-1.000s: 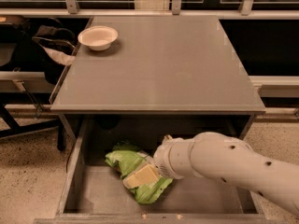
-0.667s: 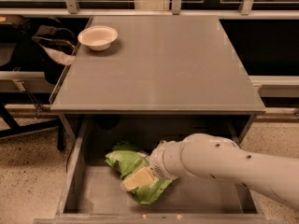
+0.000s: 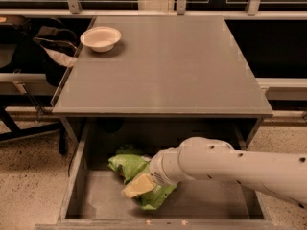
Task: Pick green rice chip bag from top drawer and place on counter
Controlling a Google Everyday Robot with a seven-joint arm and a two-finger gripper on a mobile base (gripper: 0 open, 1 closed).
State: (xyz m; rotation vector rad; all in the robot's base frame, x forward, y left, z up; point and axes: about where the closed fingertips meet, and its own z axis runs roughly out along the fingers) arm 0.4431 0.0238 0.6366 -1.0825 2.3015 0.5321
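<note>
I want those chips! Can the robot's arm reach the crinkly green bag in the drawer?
Probably yes. The shallow grey metal drawer stands open, nothing covers the crinkled lime-green foil bag, and the gripper sits right at it inside.

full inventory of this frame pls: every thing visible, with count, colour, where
counter: 1, grey, centre of view, above the drawer
white bowl: 1, white, far left corner of the counter
top drawer: 1, grey, pulled open under the counter
green rice chip bag: 1, lime green with a pale label, in the drawer, left of centre
dark bag: 1, black, beyond the counter's left edge
floor: speckled beige, either side of the drawer
arm: 1, white, reaching from the right into the drawer
gripper: 1, at the arm's end, down at the bag, mostly hidden
</note>
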